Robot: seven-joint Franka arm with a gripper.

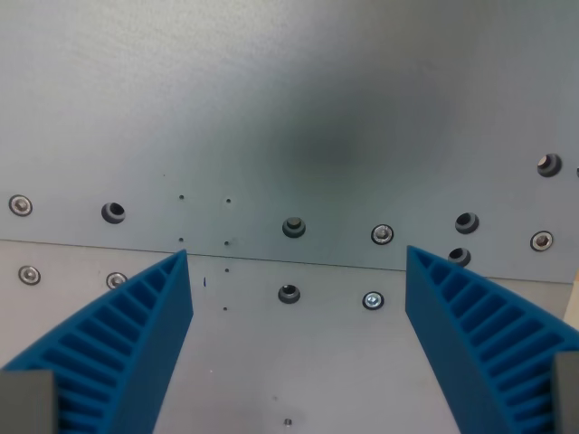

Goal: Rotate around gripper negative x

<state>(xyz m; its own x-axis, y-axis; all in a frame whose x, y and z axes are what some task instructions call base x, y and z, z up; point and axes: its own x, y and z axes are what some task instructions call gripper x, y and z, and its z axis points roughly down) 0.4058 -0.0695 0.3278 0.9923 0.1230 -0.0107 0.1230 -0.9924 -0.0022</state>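
My gripper [297, 257] is open, and nothing is between its jaws. Its two blue ribbed fingers rise from the bottom corners, one finger [118, 339] at the wrist view's left and the other finger [484, 330] at the wrist view's right. Below them lies a grey metal plate [289, 117], seen close up. A seam [298, 263] between two plate sections runs across the view just under the fingertips. No loose object shows.
Rows of screws and bolt holes flank the seam, among them a dark bolt hole [294, 226], a second bolt hole [289, 293] and a shiny screw [383, 234]. A soft dark shadow [326, 149] lies on the plate. A pale edge [573, 303] shows at far right.
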